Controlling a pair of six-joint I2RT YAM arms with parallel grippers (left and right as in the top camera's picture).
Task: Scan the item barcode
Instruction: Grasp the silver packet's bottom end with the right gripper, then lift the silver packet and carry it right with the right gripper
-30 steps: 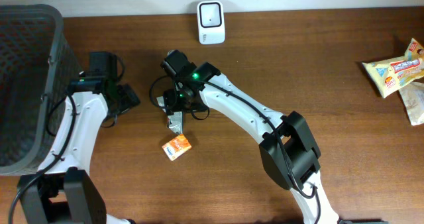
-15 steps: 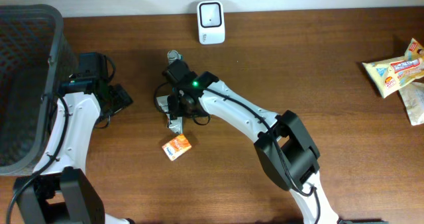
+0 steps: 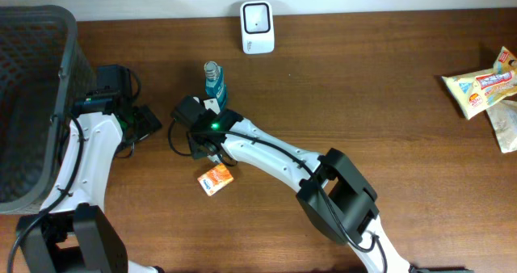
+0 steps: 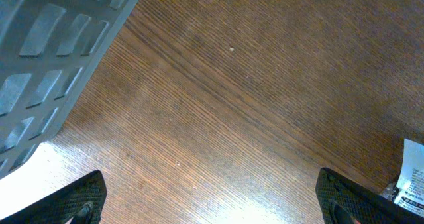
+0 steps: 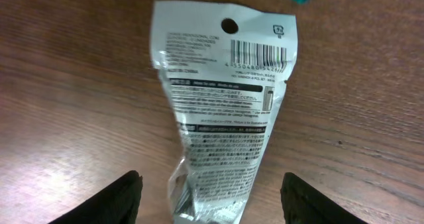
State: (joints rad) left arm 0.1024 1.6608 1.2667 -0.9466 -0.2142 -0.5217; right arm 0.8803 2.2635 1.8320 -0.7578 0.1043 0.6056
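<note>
Right gripper [image 5: 212, 177] open astride a white tube [image 5: 218, 118], barcode side up

Its two dark fingers [image 5: 126, 197] stand clear of the tube on either side and grip nothing. The tube lies flat on the wooden table [image 5: 66, 85] with its crimped, hole-punched end pointing away from the wrist, and the barcode [image 5: 258, 55] printed near that end faces up. A teal item [image 3: 214, 81] lies just beyond the crimped end. Seen from overhead, an orange packet [image 3: 216, 178] sits just beside the right arm toward the front edge, and the white scanner [image 3: 258, 27] stands at the far edge of the table, apart from the tube. The left gripper [image 4: 212, 201] is spread wide over bare wood beside the dark basket [image 3: 32, 103], with nothing between its fingers. Snack packs [image 3: 482, 83] lie well apart at the right edge
</note>
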